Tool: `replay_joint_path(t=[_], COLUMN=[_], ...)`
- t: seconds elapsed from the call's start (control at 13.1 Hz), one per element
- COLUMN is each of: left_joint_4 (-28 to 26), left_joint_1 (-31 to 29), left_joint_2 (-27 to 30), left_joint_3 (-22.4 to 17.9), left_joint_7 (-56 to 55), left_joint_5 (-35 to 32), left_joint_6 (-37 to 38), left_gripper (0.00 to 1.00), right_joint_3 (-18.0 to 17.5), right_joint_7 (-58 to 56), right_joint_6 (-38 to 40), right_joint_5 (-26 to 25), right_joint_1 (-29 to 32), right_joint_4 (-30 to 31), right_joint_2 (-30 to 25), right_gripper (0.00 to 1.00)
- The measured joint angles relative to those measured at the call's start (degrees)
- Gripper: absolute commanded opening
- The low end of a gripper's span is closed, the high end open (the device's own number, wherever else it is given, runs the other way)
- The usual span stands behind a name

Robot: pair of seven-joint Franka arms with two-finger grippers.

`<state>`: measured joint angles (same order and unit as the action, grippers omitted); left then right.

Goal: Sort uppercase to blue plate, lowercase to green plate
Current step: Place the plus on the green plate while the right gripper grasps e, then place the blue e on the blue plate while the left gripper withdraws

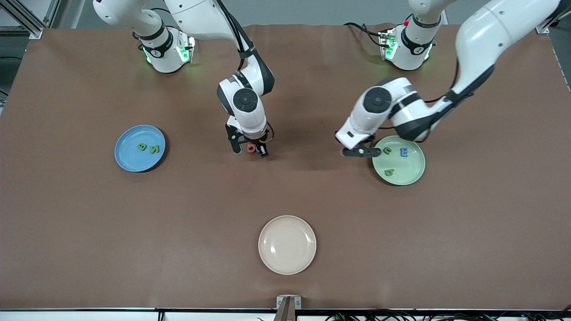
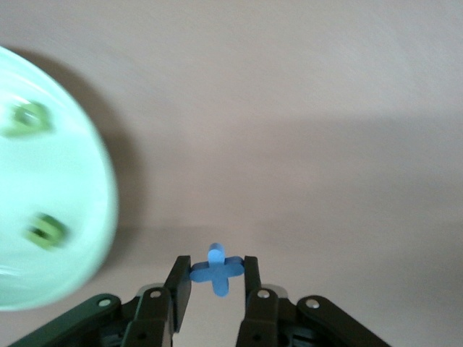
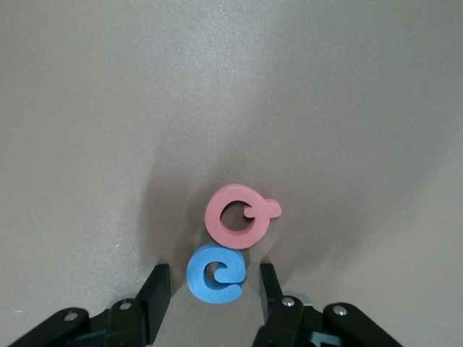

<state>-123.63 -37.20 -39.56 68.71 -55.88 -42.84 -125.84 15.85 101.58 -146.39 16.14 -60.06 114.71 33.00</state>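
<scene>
My left gripper (image 1: 358, 151) is shut on the blue cross-like t (image 2: 217, 270), over the table just beside the green plate (image 1: 412, 176). That plate holds a green n/c shape (image 1: 387, 151), a blue m/E shape (image 1: 404, 152) and a green b/p shape (image 1: 389, 171). My right gripper (image 1: 251, 150) is open, low at mid-table. Its fingers stand either side of the blue ring-shaped letter (image 3: 215, 273), apart from it. The red-pink ring-shaped letter (image 3: 237, 215) with a small tail touches the blue one. The blue plate (image 1: 129, 158) holds the green B (image 1: 142, 146) and green N (image 1: 154, 149).
A cream plate (image 1: 287, 244) stands near the front camera's edge of the table, with nothing on it. The green plate's rim (image 2: 101, 181) shows close to my left gripper in the left wrist view. Brown cloth covers the table.
</scene>
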Motion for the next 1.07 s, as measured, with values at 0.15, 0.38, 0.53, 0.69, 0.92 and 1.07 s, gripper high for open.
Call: replay_joint_path(t=[0.15,0.38,0.53,0.69,0.92,1.07], left_joint_4=[-0.2,-0.8,-1.1,-1.1,-1.3,-1.3], left_joint_1=[-5.2,-10.0,-12.3,-13.5,-13.5,-12.8], left_joint_2=[0.0,0.0,0.0,0.0,-0.9,-1.4], left_joint_3=[0.4,0.3,-0.5,-2.9,-6.7,-8.6], left_joint_7=[5.5,10.9,13.8,15.6,15.9,15.9], left_joint_5=[0.0,-0.3,-2.2,-5.0,-9.2,-10.2], left_joint_6=[0.3,0.3,0.4,0.2,-3.1,-5.6], left_gripper=[0.09,0.09,0.09,0.09,0.09,0.13], right_joint_3=[0.0,0.0,0.1,0.1,0.3,0.5], right_joint_7=[0.0,0.0,0.0,0.0,0.0,-0.2], right_joint_6=[0.4,0.5,0.6,0.9,1.6,3.0], right_joint_5=[-1.5,-1.8,-1.8,-1.9,-3.2,-4.5], right_joint_1=[0.0,0.0,0.0,0.0,0.0,0.0], right_joint_4=[-0.1,-0.1,-0.2,-0.2,-0.3,-0.6], right_joint_2=[0.0,0.0,0.0,-0.1,-0.3,-0.3], right_gripper=[0.57,0.54,0.43,0.21,0.01,0.0])
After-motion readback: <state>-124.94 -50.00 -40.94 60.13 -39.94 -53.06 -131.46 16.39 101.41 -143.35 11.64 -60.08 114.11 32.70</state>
